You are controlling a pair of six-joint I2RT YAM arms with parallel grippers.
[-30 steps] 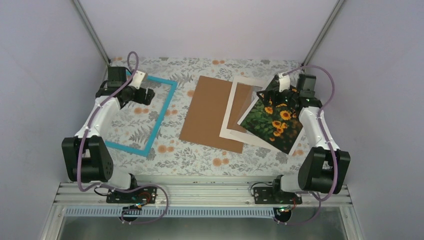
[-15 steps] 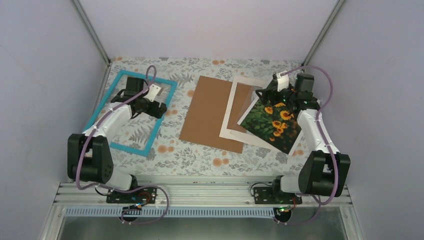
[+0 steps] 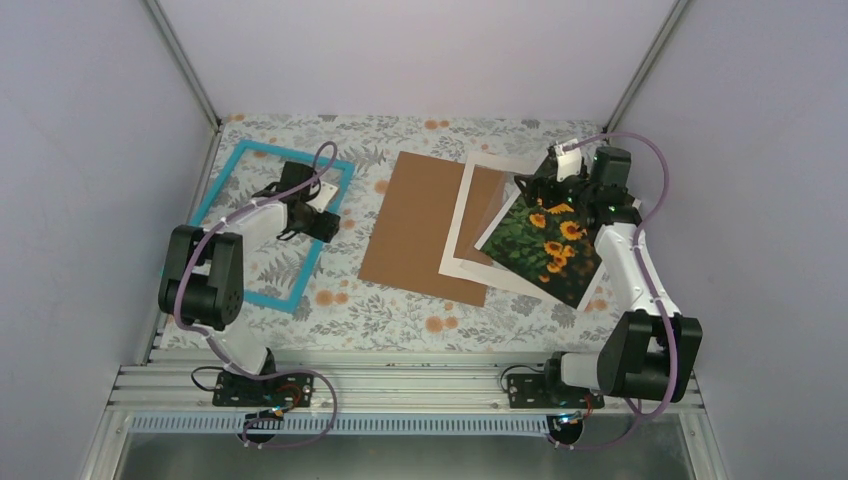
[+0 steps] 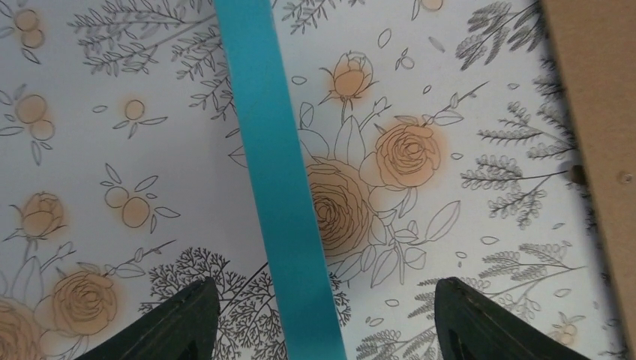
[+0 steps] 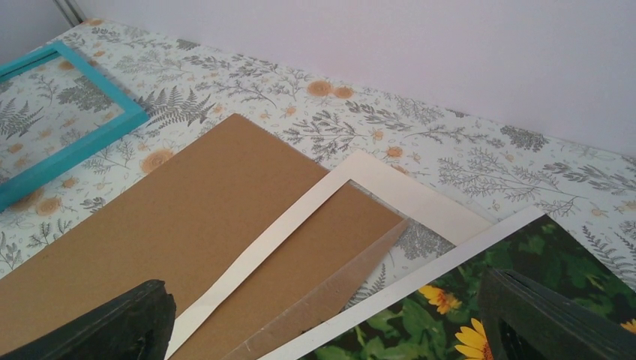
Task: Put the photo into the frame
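Note:
The teal frame point(image 3: 322, 240) lies flat on the floral cloth at the left. My left gripper point(image 3: 322, 222) is open and hangs low over its right border, which runs between the fingertips in the left wrist view point(image 4: 281, 195). The sunflower photo point(image 3: 545, 250) lies at the right, overlapping the white mat point(image 3: 458, 255). My right gripper point(image 3: 535, 190) is open at the photo's far corner, fingers wide apart, holding nothing. The photo's white edge and flowers show in the right wrist view point(image 5: 420, 315).
A brown backing board point(image 3: 415, 225) lies in the middle, partly under the white mat point(image 5: 315, 206). A clear sheet point(image 5: 360, 262) lies on the mat's window. Walls close in at the back and both sides. The frame's far corner shows in the right wrist view point(image 5: 75, 139).
My left gripper has moved a short way across to the frame's right border and come lower. The right gripper has barely moved.

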